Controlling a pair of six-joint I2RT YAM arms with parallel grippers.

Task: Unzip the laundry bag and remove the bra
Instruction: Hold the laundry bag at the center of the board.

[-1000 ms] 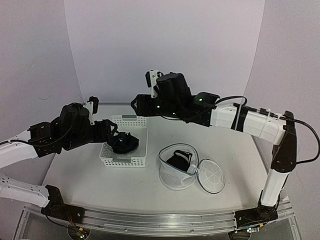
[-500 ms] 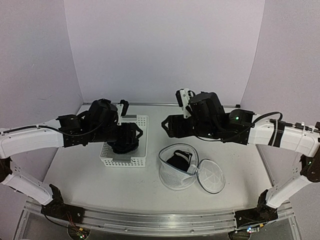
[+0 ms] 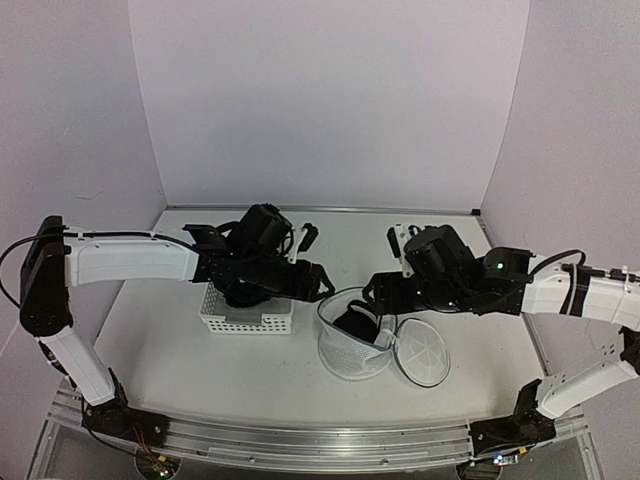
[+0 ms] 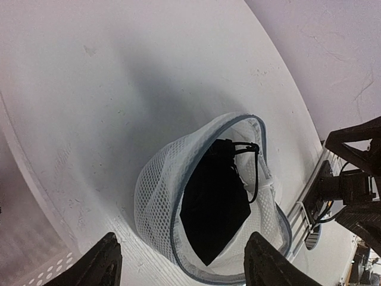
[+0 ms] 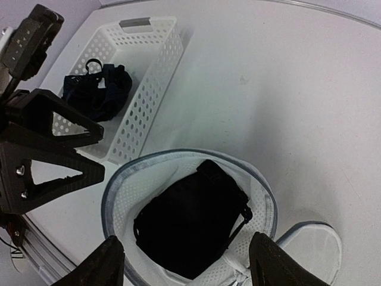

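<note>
Through the overhead camera I see both arms reaching in toward the middle of the worktop (image 3: pixel 160 350). The left fingers (image 3: pixel 315 283) hang just to the left of the laundry bag (image 3: pixel 345 358). The right fingers (image 3: pixel 378 292) hang over its far rim. I cannot tell from here whether either set touches the mesh. The bag stands with its mouth open upward, and its round lid (image 3: pixel 422 352) lies flat on the worktop against the bag's right side. The bra (image 3: pixel 357 320) is inside the bag, a dark lump below the rim. A white perforated basket (image 3: pixel 245 322) sits to the left of the bag, partly hidden by the left arm.

Through the left wrist camera, the left fingers are spread wide with nothing between them. The open bag (image 4: pixel 158 190) lies below them. The bra (image 4: pixel 214 208) rests against the mesh wall inside, with a thin strap looping at its upper edge. A corner of the basket (image 4: pixel 36 262) shows at the lower left.

Through the right wrist camera, the right fingers are also spread wide and hold nothing, looking at a slant into the bag's mouth (image 5: pixel 116 196). The bra (image 5: pixel 190 220) fills the bottom of the bag. The lid (image 5: pixel 309 244) lies at the lower right. The basket (image 5: pixel 149 77) holds a dark garment (image 5: pixel 98 89), and the left fingers (image 5: pixel 59 149) sit between the basket and the bag's rim.
</note>
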